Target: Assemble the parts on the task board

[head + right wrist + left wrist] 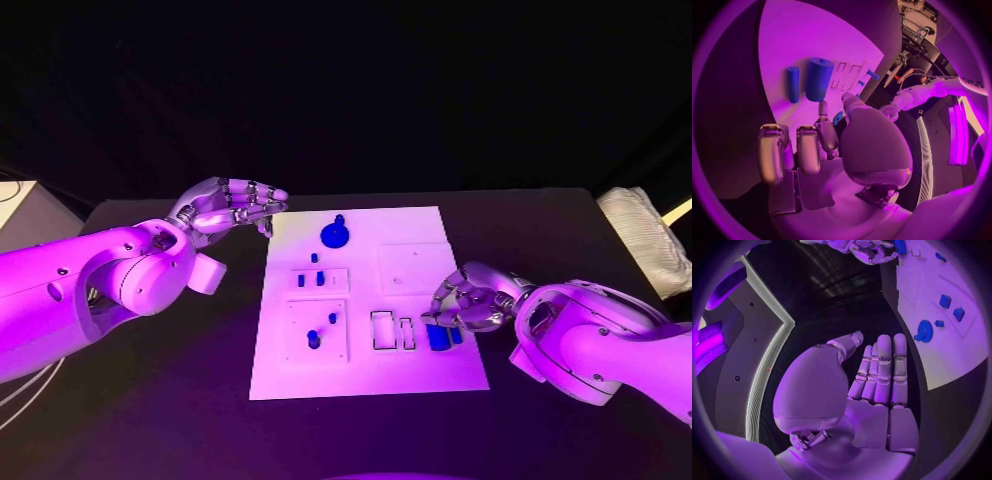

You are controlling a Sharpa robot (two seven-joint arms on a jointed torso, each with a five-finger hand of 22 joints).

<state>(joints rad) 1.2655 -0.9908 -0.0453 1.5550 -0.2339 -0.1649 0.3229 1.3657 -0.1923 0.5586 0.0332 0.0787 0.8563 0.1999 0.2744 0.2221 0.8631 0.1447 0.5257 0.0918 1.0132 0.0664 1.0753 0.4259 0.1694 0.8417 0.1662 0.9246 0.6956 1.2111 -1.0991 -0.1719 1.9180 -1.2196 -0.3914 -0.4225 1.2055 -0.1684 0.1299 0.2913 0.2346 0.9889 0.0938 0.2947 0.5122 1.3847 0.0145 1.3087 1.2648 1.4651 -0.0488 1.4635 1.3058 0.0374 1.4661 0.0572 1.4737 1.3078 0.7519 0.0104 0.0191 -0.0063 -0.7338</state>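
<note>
Task board (411, 370): the white plate lies flat between my two hands, with recesses and small raised plates across it.

Right hand (472, 298): it rests at the board's right edge, fingers curled down toward two blue cylinders (438, 336). In the right wrist view the cylinders (819, 78) stand just beyond my fingertips (821, 107), the thicker beside the thinner. I cannot tell whether a finger touches them or only hovers. I judge the hand sits here because this is the part in work.

Left hand (231, 207): released and holding nothing; the left wrist view shows my fingers (882, 370) straight and side by side over bare table. It waits off the board's far left corner, I judge to keep clear.

Round blue part (335, 234): seated on the board's far end, near my left hand, apart from it.

Small blue pegs (323, 283): set in the raised plates mid-board, between both hands, untouched.

Empty slots (391, 331): rectangular recesses just beside the cylinders, on the side away from my right hand; likely still to fill.

Progress: partly assembled, in my judgement.

Risk: a nudge could tip the upright cylinders.
</note>
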